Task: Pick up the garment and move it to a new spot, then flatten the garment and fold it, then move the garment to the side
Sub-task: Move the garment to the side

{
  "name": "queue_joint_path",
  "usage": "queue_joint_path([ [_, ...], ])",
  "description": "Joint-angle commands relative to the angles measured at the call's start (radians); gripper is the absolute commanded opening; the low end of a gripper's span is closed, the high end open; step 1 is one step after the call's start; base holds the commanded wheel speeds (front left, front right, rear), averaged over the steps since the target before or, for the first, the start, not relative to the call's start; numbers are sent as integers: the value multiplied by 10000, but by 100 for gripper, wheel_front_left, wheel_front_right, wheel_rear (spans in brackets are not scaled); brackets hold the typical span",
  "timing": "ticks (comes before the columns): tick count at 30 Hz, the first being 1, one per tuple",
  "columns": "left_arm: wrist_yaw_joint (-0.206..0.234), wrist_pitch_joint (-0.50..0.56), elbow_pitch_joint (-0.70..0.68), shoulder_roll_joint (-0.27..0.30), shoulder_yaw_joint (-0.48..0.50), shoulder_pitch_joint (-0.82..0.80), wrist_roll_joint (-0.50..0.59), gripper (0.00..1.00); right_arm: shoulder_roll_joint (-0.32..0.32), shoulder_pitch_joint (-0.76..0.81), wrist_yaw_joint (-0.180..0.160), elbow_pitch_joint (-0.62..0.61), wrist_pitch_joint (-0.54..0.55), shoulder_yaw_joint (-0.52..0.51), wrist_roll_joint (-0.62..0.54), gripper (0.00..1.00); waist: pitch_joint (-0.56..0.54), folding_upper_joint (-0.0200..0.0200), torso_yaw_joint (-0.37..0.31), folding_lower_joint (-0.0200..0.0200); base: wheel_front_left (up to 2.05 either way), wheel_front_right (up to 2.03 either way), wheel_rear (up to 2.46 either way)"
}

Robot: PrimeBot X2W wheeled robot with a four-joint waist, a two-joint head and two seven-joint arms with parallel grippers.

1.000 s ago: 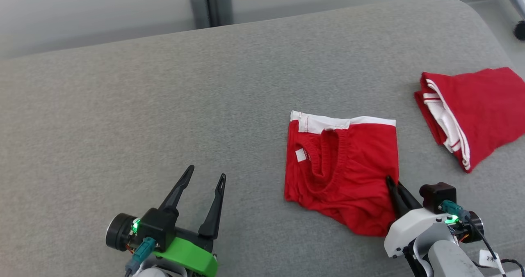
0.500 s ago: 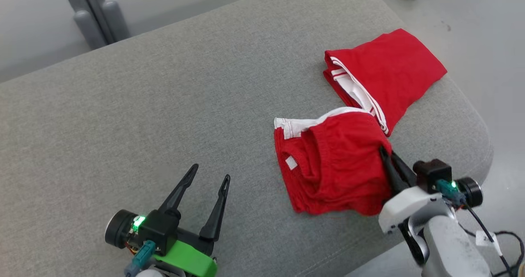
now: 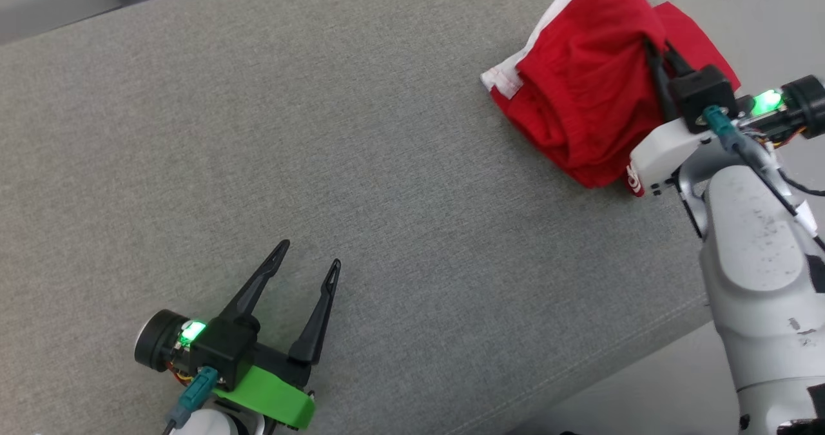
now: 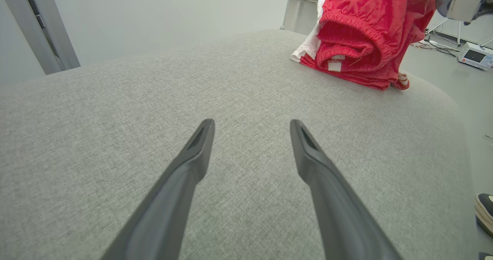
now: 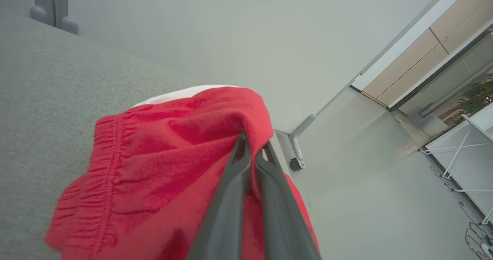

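Grey cushion (image 3: 322, 132) is bearing the garment (image 3: 580, 100) at its right edge, right gripper (image 3: 656, 45) clamping it for carrying aside; left gripper (image 3: 309, 254) is idling, spread empty.

Garment (image 3: 580, 93): red, white band edge. Surface (image 3: 322, 132): grey, fine woven fleck. Left gripper (image 3: 309, 254): black fingers, green mount. Right forearm (image 3: 754, 254): white.

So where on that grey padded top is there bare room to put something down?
The wide middle of the grey padded top is bare, from the open left hand across to the red shorts. The strip between the shorts and the near edge is free. The far right corner is crowded: the right hand pinches the shorts over a second red garment.
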Motion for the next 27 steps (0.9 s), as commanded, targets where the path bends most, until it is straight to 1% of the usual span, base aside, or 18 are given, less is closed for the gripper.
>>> queue_joint_path([
  [1,-30,-21,-46,152,4,-233,-85,100,-239,-185,-22,153,249,-254,-377,0,461,0,428,0,0,0,0],
  [4,-30,-23,-72,273,-75,-332,-164,100,-614,-441,-22,197,716,-1099,-900,0,694,0,659,0,0,0,0],
  [5,-30,-21,-87,320,-108,-392,-179,100,-757,-447,-22,116,838,-1518,-1087,0,770,0,740,0,0,0,0],
  [6,-30,-23,-95,340,-73,-439,-204,100,-849,-418,-22,54,928,-1802,-1268,4,815,0,794,0,0,0,0],
  [7,-30,-23,-98,371,-47,-479,-233,100,-889,-350,-22,-43,1024,-2237,-1425,44,869,0,862,0,0,0,0],
  [8,-30,-23,-90,386,-9,-508,-250,100,-875,-272,-22,-123,1043,-2523,-1546,100,901,0,903,0,0,0,0],
  [11,-30,-23,-92,402,55,-598,-297,100,-696,-40,-22,-556,854,-3474,-1899,100,965,0,1009,0,0,0,0],
  [13,-30,-23,-83,408,107,-616,-310,100,-497,47,-22,-801,544,-3923,-1983,100,957,0,1044,0,0,0,0],
  [15,-30,-23,-30,388,206,-604,-305,100,-218,60,-22,-1023,115,-4208,-1933,100,917,0,1051,0,0,0,0],
  [18,-30,-23,45,329,319,-593,-273,100,77,39,-22,-1146,-313,-4172,-1732,100,811,0,1041,0,0,0,0],
  [21,-30,-23,180,234,584,-630,-179,100,230,25,-22,-1222,-582,-3710,-1228,100,626,0,1073,0,0,0,0],
  [22,-30,-23,251,174,658,-657,-163,100,246,42,-20,-1141,-637,-3431,-713,100,554,0,1117,0,0,0,0],
  [24,-30,-23,332,105,756,-691,-111,100,248,138,-20,-1076,-699,-2894,-118,100,438,0,1195,0,0,0,0],
  [27,-30,-23,491,-27,1043,-734,-83,100,230,292,-20,-1263,-716,-1974,951,100,237,0,1397,0,0,0,0],
])
